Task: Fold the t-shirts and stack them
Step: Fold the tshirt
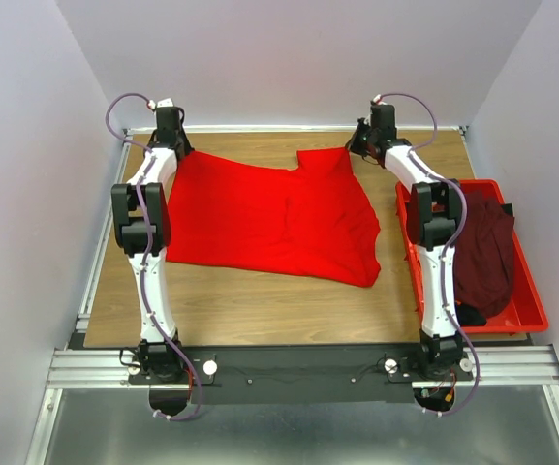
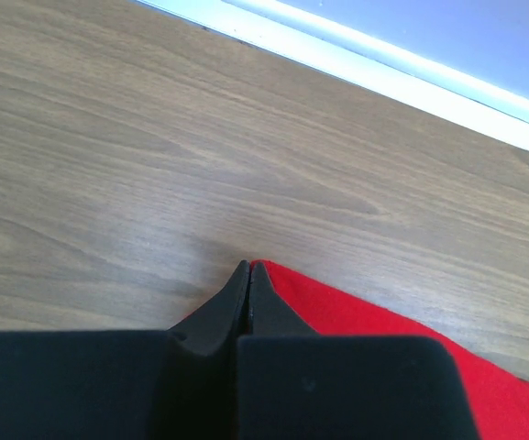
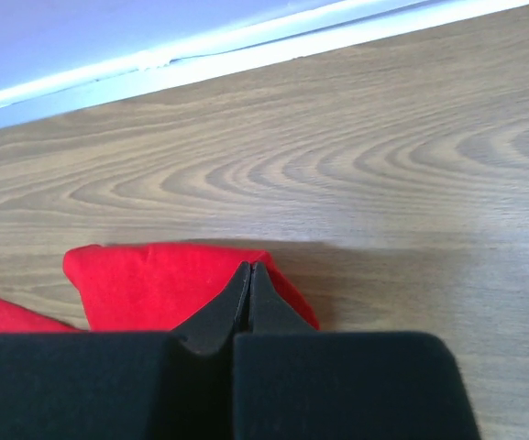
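- A wooden counter (image 1: 260, 300) fills the overhead view, with two white robot arms reaching from its near edge to its far edge.
- A bright red t-shirt (image 1: 269, 218) lies spread across the middle of the counter. Its left half is fairly flat. Its right half is rumpled, with a flap lying over itself near the far right corner.
- A rigid red plastic bin (image 1: 531, 312) sits at the right edge of the counter, just beside the right arm.
- A dark maroon t-shirt (image 1: 482, 247) lies crumpled inside the bin, not folded.
- The left fingers (image 2: 235, 295) are pressed fully together at the far left corner of the red t-shirt. The cloth edge meets their tips, so they appear to pinch that corner, though the contact itself is hidden.
- The right fingers (image 3: 235, 295) are likewise closed tight, their tips set on a doubled-over lump of red cloth at the shirt's far right corner, which they appear to grip.
- Progress, judged from this layout: the task looks to be at an early stage. No shirt is neatly folded and no stack exists. With both far corners seemingly held, the first fold of the red t-shirt looks ready to begin. The maroon t-shirt has yet to leave the bin.
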Robot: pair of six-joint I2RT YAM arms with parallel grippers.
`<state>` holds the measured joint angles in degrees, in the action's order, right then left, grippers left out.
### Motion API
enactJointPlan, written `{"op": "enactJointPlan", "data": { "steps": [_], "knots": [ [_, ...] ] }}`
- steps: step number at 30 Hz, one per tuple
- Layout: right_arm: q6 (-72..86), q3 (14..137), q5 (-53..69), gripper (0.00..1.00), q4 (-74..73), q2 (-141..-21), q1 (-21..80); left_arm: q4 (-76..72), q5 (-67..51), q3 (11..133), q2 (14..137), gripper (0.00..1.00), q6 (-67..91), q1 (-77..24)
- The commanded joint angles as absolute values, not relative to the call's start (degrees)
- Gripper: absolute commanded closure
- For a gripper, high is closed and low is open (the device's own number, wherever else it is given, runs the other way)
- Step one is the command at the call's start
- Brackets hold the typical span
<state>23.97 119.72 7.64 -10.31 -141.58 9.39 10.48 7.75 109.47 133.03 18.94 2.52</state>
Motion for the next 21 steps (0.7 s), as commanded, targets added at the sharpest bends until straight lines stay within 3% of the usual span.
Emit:
{"op": "enactJointPlan", "data": {
  "steps": [1, 21],
  "knots": [
    [23.64, 116.83, 10.11, 1.0, -10.72, -138.0, 9.23, 11.69, 6.94, 110.66, 132.54, 1.0, 19.86, 3.25],
    [26.1, 77.0, 10.81, 1.0, -0.7, -103.99, 11.16, 6.68, 10.81, 92.03, 117.52, 1.0, 21.97, 4.48]
  ]
}}
